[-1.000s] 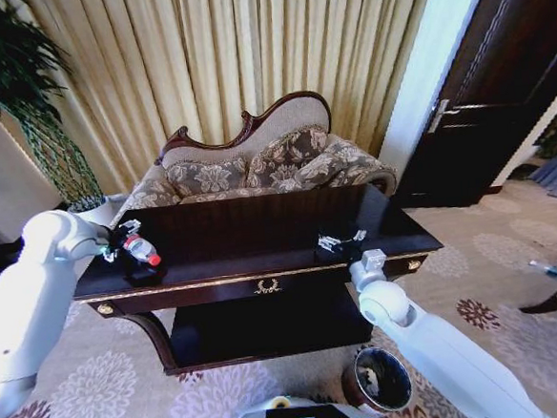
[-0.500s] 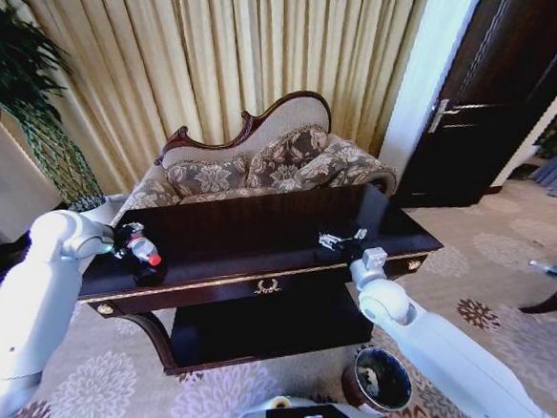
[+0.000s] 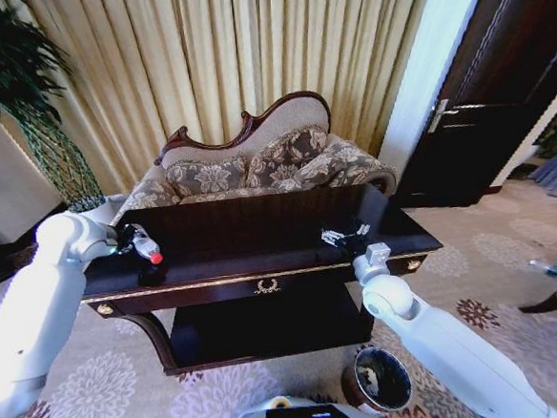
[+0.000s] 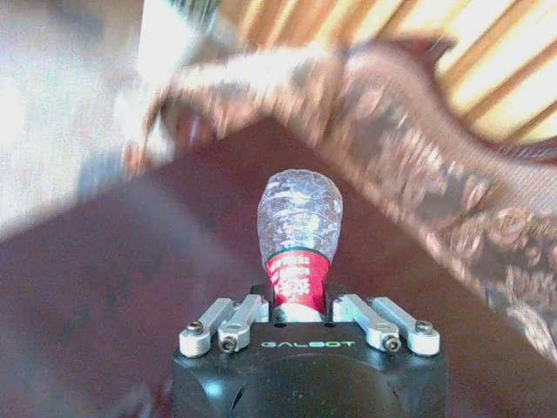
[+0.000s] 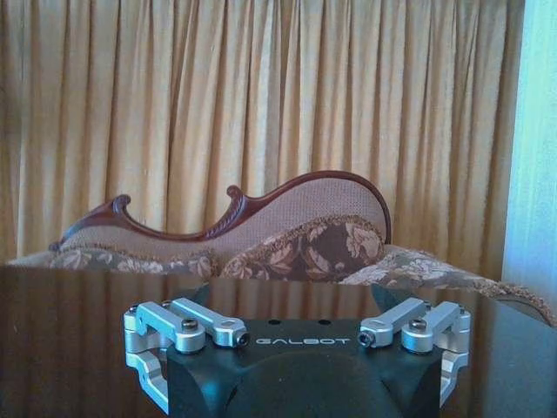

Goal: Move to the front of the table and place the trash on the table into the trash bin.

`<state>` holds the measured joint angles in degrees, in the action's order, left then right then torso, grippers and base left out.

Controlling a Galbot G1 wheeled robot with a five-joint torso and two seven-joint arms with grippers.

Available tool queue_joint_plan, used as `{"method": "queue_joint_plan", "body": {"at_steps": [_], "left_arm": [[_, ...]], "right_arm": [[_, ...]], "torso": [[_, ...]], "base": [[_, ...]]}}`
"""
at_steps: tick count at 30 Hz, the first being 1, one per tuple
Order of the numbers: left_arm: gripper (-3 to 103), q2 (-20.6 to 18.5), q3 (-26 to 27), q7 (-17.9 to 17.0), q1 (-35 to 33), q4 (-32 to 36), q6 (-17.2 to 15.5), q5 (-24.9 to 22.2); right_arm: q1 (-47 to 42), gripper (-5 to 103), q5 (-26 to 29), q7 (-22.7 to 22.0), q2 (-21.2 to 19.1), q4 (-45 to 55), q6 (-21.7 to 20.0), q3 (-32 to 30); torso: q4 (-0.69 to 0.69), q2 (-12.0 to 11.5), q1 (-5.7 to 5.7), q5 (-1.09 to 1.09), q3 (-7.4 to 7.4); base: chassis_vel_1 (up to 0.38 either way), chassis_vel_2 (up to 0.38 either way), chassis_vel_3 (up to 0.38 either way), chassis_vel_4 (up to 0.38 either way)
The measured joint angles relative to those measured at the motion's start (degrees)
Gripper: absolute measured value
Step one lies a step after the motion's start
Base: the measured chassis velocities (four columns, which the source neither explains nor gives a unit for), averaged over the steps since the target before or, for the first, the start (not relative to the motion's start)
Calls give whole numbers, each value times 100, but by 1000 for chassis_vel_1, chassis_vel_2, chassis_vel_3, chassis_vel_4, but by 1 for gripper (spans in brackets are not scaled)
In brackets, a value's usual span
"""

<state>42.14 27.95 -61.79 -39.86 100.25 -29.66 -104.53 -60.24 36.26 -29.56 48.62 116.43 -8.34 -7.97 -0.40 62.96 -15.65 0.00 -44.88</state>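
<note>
Item: trash, a clear plastic bottle with red cap and red label, held over the left end of the table, cap pointing toward the front edge. In the left wrist view we see the bottle seated in our left hand, the fingers pressed in on the labelled part, its crumpled clear body jutting out over the dark wood. In the head view we cannot tell whether it hangs clear of the surface or rests on it.

Step in hand, as we judge it: the pick of the bottle, with transport to the bin not yet done. The next move calls for lifting it clear of the table edge and swinging it down and across to the bin without loosening the pinch.

Right hand: over the right part of the table, near its front edge. In the right wrist view we read its fingers as spread, holding nothing.

Container: the trash bin, on the carpet in front of the table, below our right arm. Its dark liner holds some pale scraps, too small for us to identify.

Behind the table: a sofa against gold curtains.
</note>
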Motion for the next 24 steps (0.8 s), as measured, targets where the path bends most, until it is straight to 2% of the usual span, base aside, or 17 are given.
{"method": "queue_joint_plan", "body": {"at_steps": [2,3,4,5,7,8,11,12,13,14,15,16,17,19,20,22,24], "left_arm": [[27,-47,13,903,-363,271,53,1345],[27,-47,13,903,-363,271,53,1345],[27,-61,9,1331,-504,376,131,2031],[27,-61,9,1331,-504,376,131,2031],[27,-90,-94,2044,-678,524,461,3185],[27,-90,-94,2044,-678,524,461,3185],[27,-211,-279,3128,-757,647,1135,4640],[27,-211,-279,3128,-757,647,1135,4640],[27,-288,-378,3672,-742,706,1505,5146],[27,-350,-437,4013,-719,766,1735,5386],[27,-350,-437,4013,-719,766,1735,5386],[27,-412,-494,4365,-699,827,1938,5540],[27,-528,-630,5198,-661,982,2338,5595],[27,-576,-694,5662,-647,1037,2506,5517],[27,-576,-694,5662,-647,1037,2506,5517],[27,-629,-776,6160,-644,1124,2671,5400],[27,-649,-805,6316,-651,1169,2729,5368]], "right_arm": [[-4,100,129,-87,-8,128,-48,-34],[-4,100,129,-87,-8,128,-48,-34],[-11,100,235,-152,-26,219,-76,-44],[-11,100,235,-152,-26,219,-76,-44],[-18,100,587,-373,-56,433,-188,-57],[-18,100,587,-373,-56,433,-188,-57],[-31,100,1074,-579,-102,719,-287,-105],[-31,100,1074,-579,-102,719,-287,-105],[-39,100,1262,-595,-137,857,-304,-147],[-41,100,1408,-596,-167,971,-307,-182],[-41,100,1408,-596,-167,971,-307,-182],[-42,100,1573,-576,-203,1104,-307,-226],[-36,100,2222,-465,-319,1559,-307,-368],[6,100,2663,-390,-403,1816,-292,-452],[6,100,2663,-390,-403,1816,-292,-452],[85,100,3109,-229,-494,1988,-202,-550],[111,100,3277,-144,-516,2029,-175,-603]], "torso": [[1,0,0,-2,0],[1,0,0,-2,0],[2,0,1,-1,0],[2,0,1,-1,0],[0,0,0,-1,0],[0,0,0,-1,0],[0,0,0,1,0],[0,0,0,1,0],[-1,0,0,0,0],[-1,0,0,1,0],[-1,0,0,1,0],[-1,0,1,2,0],[-1,0,0,1,0],[-1,0,0,0,0],[-1,0,0,0,0],[0,0,1,0,0],[0,0,1,0,0]], "base": [[0,0,0,0],[0,0,0,0],[0,0,0,0],[0,0,0,0],[0,0,0,0],[0,0,0,0],[0,0,0,0],[0,0,0,0],[0,0,0,0],[0,0,0,0],[0,0,0,0],[0,0,0,0],[0,0,0,0],[0,0,0,0],[0,0,0,0],[0,0,0,0],[0,0,0,0]]}}
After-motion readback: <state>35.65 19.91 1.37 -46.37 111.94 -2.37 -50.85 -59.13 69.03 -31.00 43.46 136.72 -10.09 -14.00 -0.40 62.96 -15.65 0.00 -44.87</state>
